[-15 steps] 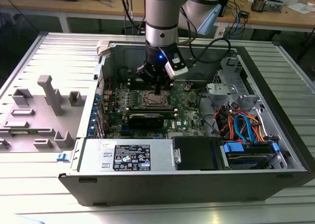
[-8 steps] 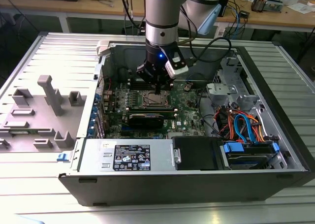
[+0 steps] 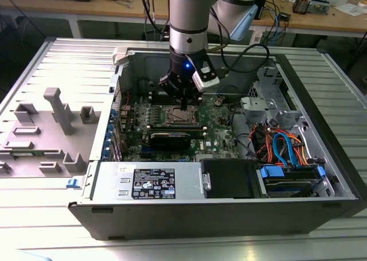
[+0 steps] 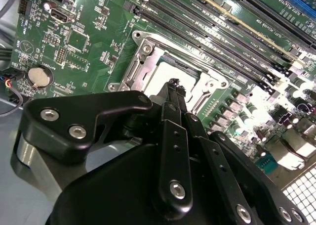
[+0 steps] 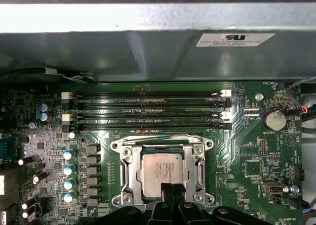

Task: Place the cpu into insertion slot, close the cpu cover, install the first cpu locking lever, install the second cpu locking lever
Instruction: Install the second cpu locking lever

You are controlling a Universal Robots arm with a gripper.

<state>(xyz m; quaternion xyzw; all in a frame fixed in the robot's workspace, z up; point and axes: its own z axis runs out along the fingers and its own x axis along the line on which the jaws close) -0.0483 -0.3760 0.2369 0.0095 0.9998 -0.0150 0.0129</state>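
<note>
over the motherboard's (image 5: pixel 256 160) socket, gripper (image 5: pixel 172 188) fingertips pinched together.
cpu (image 5: pixel 159 169) sits under the lowered cpu cover (image 5: pixel 129 166); nothing gripped.

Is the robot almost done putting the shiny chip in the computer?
Partly. The chip already lies in its socket, and the metal cover frame looks folded down around it. The gripper is shut, its tips together right at the chip's edge, holding nothing I can see. Whether either locking lever is latched, I cannot tell, so those steps may be left.
</note>
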